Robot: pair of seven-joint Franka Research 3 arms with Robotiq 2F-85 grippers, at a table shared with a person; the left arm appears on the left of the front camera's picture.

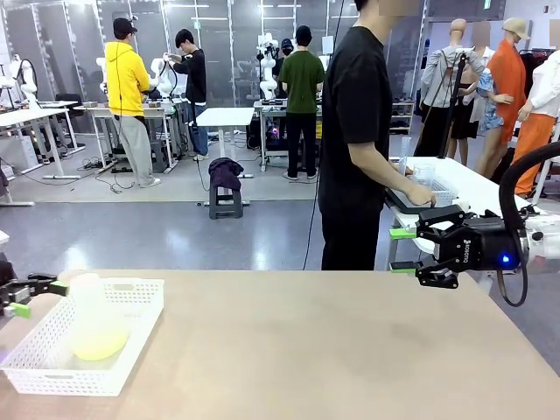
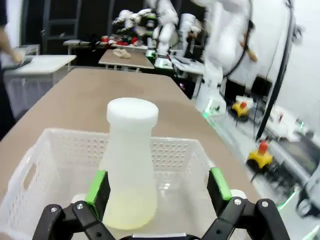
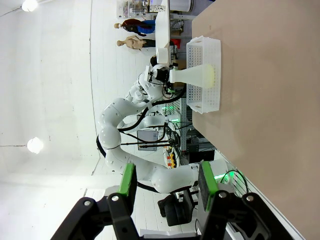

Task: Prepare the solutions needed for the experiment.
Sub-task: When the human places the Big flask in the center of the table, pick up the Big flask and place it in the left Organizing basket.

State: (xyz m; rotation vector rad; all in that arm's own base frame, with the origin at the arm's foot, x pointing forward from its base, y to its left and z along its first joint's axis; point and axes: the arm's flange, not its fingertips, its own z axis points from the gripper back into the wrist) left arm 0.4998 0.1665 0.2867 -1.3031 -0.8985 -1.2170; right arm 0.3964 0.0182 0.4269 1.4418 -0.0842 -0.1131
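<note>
Tan table spans the near scene, mostly bare. A person in black stands past the far edge, right of centre, hands at a white side table with a clear container on it. On the table's near left sits a white perforated basket; inside it stands the frosted conical flask, upright, capped narrow neck up, with the solutions as a shallow pale yellow layer at the bottom. Left gripper comes in at the far left edge, at the flask's neck height; in the left wrist view its green pads sit either side of the flask body, jaws spread, one pad close to or at the glass and the other apart from it, contact not clear, so not clamped. Right gripper hangs in the air at the table's far right edge, well apart from the basket, fingers pointing left, jaws spread wide with nothing between them; the right wrist view looks down the table at basket and flask far off.
</note>
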